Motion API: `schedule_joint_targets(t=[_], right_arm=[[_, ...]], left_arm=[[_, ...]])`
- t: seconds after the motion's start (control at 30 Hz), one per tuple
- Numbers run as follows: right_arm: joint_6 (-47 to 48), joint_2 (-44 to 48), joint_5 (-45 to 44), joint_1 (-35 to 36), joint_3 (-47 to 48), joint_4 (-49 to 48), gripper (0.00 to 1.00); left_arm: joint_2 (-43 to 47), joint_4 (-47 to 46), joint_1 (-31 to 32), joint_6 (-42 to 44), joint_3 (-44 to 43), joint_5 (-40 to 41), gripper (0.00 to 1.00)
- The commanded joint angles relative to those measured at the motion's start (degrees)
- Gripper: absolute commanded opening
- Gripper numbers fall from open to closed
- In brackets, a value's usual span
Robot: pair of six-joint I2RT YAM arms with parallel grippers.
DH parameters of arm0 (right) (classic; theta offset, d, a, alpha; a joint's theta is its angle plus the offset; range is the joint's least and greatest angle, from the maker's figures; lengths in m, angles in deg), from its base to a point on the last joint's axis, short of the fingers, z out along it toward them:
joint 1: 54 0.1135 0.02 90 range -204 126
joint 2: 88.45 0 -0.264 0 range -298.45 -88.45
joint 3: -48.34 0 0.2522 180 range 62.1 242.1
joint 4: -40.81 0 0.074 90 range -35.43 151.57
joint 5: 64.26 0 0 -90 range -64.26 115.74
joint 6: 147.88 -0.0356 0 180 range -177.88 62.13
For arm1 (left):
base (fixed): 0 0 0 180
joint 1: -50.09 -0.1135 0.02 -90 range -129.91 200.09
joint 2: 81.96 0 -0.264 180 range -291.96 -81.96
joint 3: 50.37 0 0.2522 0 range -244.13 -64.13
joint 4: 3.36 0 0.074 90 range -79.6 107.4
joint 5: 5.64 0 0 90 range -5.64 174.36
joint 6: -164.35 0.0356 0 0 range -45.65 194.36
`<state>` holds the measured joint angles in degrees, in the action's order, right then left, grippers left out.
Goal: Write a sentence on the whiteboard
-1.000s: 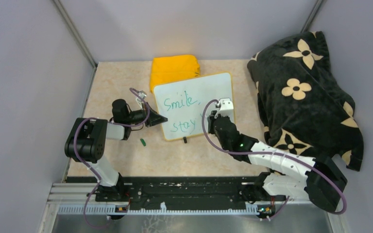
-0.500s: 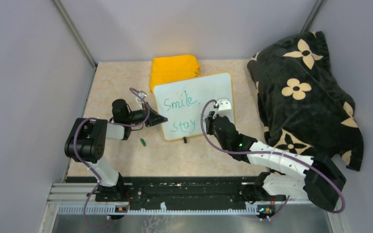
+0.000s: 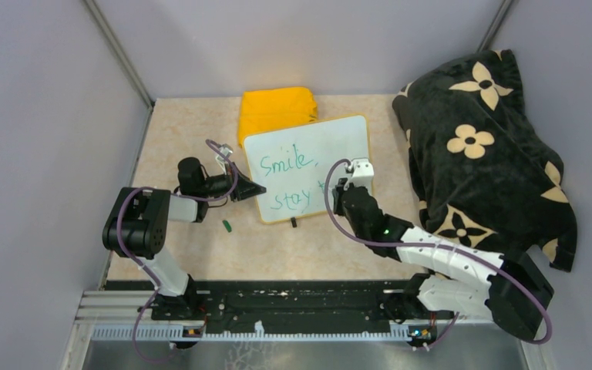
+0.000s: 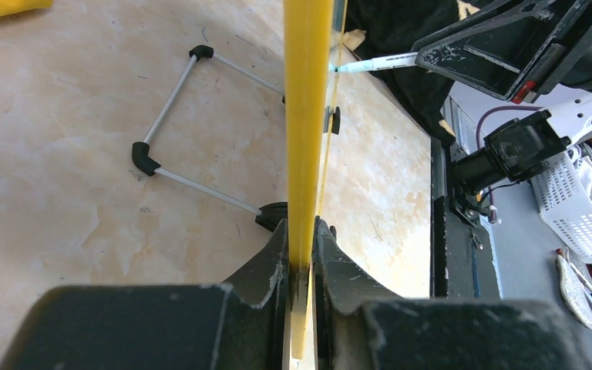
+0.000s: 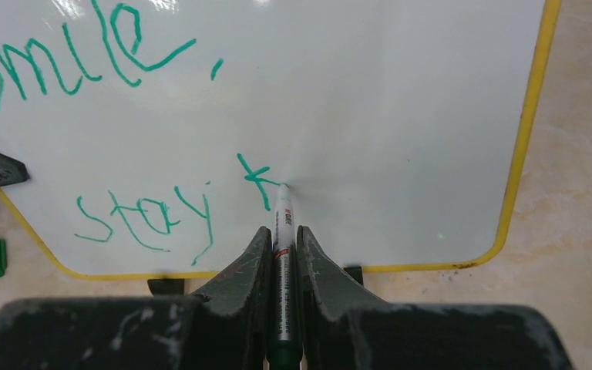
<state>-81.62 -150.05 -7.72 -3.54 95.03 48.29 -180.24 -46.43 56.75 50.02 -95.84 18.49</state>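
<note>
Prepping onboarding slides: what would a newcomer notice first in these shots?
The green writing "Smile, stay" on the whiteboard at table centre, with the right hand pressing a marker tip to a half-made letter after "stay". The left hand pinches the board's yellow left edge, and a black flowered blanket fills the right side.

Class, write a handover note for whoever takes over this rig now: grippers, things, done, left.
Left gripper: shut on the left edge of the yellow-rimmed white rectangular whiteboard.
Right gripper: shut on the green marker pen, tip touching the board.
Done: the green handwritten sentence reads "Smile, stay" plus first strokes of another word.
Left: finish that word; small green cap lies on the table by the board.
</note>
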Motion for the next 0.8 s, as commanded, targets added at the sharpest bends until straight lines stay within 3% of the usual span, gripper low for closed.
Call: schedule_joint_targets(t=[0.0,0.3,0.77], right_arm=[[-0.65,2.58,-1.97,-1.06,-0.55,0.22,0.00],[1.21,7.28,-1.09,-1.11,-1.36,-2.51,0.00],[1.84,3.15,-0.50,-1.92,1.30,-4.93,0.00]], left_arm=[[-0.60,4.46,0.73,2.80,0.06,3.55,0.00],[-0.66,4.73,0.89,3.06,0.06,3.55,0.00],[-0.73,5.07,1.04,3.24,0.02,3.55,0.00]])
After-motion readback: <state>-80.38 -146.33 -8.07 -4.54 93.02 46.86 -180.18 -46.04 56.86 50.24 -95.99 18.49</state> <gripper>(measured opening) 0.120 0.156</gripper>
